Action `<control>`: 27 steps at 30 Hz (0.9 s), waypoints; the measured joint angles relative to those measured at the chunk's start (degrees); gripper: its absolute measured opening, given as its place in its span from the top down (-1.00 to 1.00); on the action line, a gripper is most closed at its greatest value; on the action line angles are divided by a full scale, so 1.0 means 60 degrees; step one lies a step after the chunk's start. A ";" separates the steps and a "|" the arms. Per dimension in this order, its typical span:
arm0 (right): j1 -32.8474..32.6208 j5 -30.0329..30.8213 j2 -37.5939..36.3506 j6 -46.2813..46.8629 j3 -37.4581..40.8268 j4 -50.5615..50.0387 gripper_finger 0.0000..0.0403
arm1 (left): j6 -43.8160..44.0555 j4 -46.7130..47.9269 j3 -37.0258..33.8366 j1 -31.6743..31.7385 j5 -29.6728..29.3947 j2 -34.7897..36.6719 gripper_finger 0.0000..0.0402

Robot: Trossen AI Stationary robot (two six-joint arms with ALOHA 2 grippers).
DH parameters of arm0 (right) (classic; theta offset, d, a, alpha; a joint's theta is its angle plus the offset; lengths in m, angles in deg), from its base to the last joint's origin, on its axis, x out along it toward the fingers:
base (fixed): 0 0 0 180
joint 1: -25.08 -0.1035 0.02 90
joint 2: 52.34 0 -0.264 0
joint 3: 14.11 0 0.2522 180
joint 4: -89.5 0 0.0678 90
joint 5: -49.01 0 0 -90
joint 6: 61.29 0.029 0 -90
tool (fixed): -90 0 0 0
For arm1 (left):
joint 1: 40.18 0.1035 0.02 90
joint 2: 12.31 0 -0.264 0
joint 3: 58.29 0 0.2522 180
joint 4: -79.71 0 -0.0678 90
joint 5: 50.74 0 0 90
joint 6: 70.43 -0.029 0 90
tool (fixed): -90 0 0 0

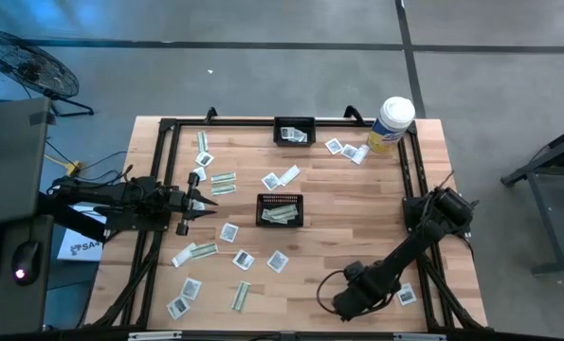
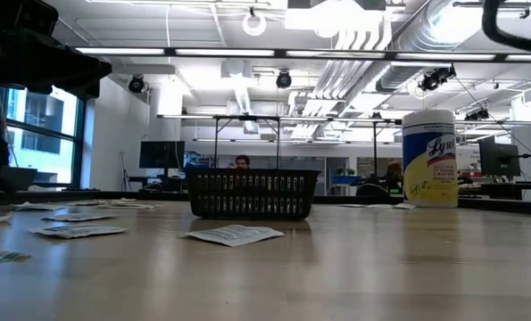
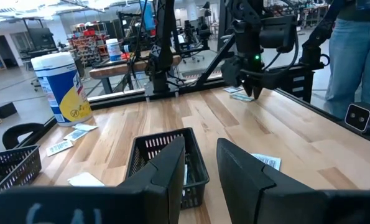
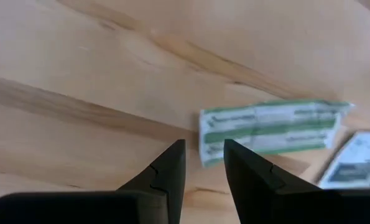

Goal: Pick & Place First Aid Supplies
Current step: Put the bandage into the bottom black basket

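A: Green-and-white strip packet [image 4: 270, 129] lies flat on the wooden table [image 1: 357, 218], just ahead of the right gripper [image 4: 204, 160]. Fingers stand a narrow gap apart, nothing between them, tips down close to the boards beside the packet's near end.

B: Where on the table?

A: Seen from above, the right gripper [image 1: 350, 301] is at about five o'clock, near the front edge. A square white packet [image 4: 352, 162] lies touching or just beside the strip's far end; a white packet [image 1: 407, 295] shows beside the arm from overhead.

B: How should the pick go?

A: Judgement only: the packet is thin and flat, so one finger should come down on either side of a short edge and pinch there, or the paper may slide along the wood. The gap looks barely wide enough.

B: Left arm?

A: Left gripper [image 1: 202, 202] is at nine o'clock, above the scattered packets [image 1: 227, 248], fingers apart and empty, pointing at the centre basket [image 1: 280, 210].

B: Containers?

A: Centre basket, black mesh, holds a few green-and-white strips. Far basket [image 1: 294, 131] at twelve o'clock holds white square packets. Wipes canister [image 1: 390, 124] stands upright at one o'clock with loose packets beside it.
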 joint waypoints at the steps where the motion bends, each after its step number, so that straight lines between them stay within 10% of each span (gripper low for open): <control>1: 0.0000 -0.0112 0.0000 0.0012 0.0054 0.0007 0.49 | 0.0000 0.0000 0.0000 0.0003 0.0000 0.0000 0.54; 27: 0.0208 -0.0573 -0.0018 -0.0383 0.0577 0.0759 0.91 | 0.0002 0.0000 0.0000 0.0000 0.0000 0.0003 0.54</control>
